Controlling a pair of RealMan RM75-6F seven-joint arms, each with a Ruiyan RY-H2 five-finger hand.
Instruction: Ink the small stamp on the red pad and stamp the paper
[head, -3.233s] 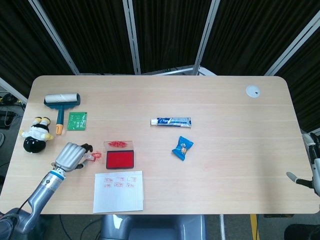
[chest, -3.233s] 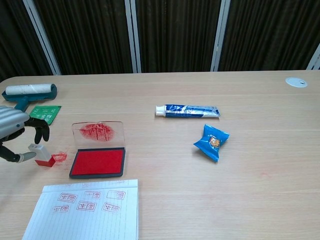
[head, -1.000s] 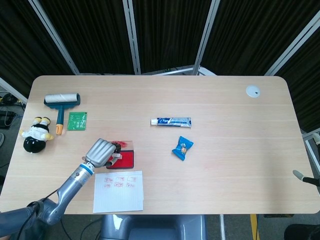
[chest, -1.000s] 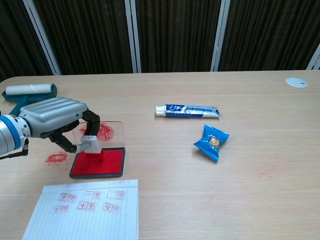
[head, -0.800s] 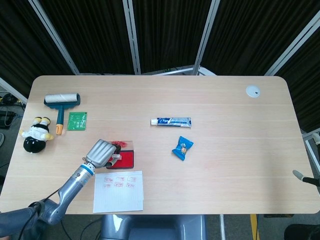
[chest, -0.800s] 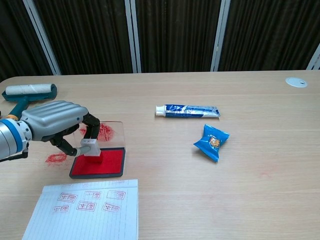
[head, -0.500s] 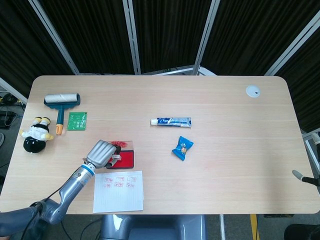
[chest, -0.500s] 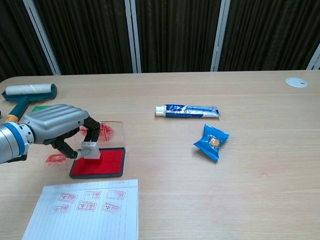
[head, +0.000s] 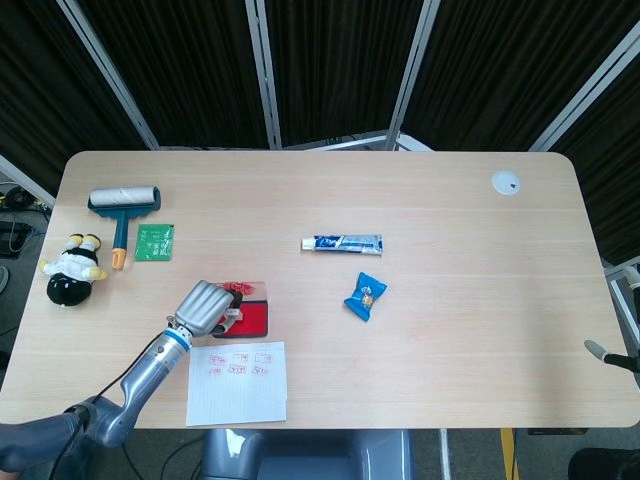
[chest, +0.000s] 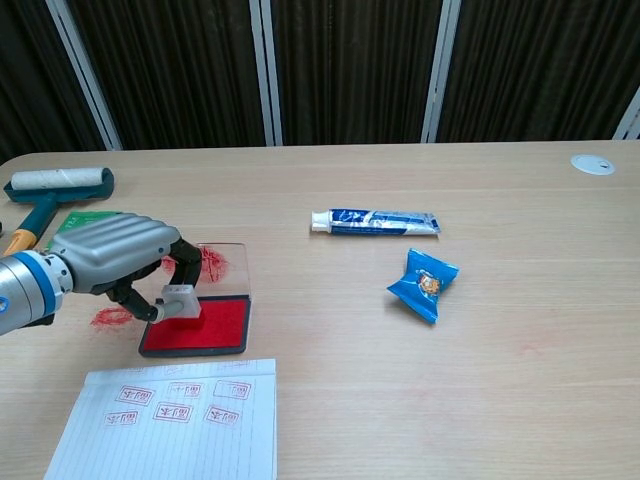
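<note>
My left hand (chest: 115, 258) (head: 203, 309) pinches the small white stamp (chest: 181, 301) and holds it down on the left part of the red ink pad (chest: 205, 327) (head: 252, 319). The pad's clear lid (chest: 210, 263), smeared with red ink, lies open behind it. The white lined paper (chest: 175, 425) (head: 237, 382) lies just in front of the pad and carries several red stamp marks along its top. My right hand shows only as a grey tip (head: 592, 350) at the table's right edge in the head view; its fingers cannot be made out.
A red ink smudge (chest: 112, 317) marks the table left of the pad. A lint roller (head: 123, 205), green card (head: 154, 242) and plush toy (head: 72, 270) sit at the far left. A toothpaste tube (chest: 375, 221) and blue snack packet (chest: 424, 284) lie mid-table; a white cap (head: 505, 182) far right.
My left hand carried the stamp from the table left of the pad onto the red pad. Over the last second it sank lower and pressed the stamp onto the ink.
</note>
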